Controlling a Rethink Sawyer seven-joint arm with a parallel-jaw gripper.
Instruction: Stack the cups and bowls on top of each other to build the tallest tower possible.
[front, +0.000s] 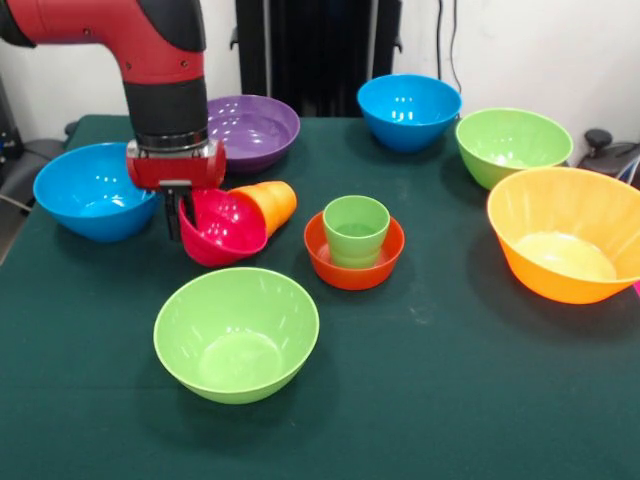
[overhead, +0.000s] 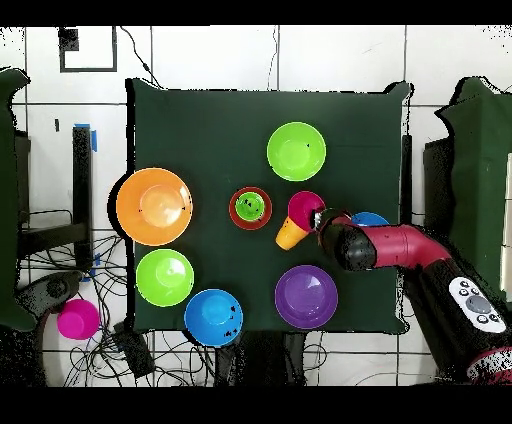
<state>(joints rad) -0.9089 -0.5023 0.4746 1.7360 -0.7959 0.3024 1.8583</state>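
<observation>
Dark green table (front: 450, 400) carries 8 bowls (front: 236, 333) and 1 tipped orange cup (front: 272, 203).

The gripper (front: 177, 205) stands hemmed in: the tilted magenta bowl (front: 225, 228) touches it on one side, with the orange cup (front: 272, 203) lying just beyond, and a blue bowl (front: 90, 190) sits close on the other. The purple bowl (front: 253, 130) blocks the space behind. Toward the nearer light green bowl (front: 237, 333), bare green cloth (front: 90, 330) leaves open passage.

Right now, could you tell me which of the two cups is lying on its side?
The orange cup, tipped over against the magenta bowl. The light green cup stands upright inside the small orange-red bowl.
</observation>
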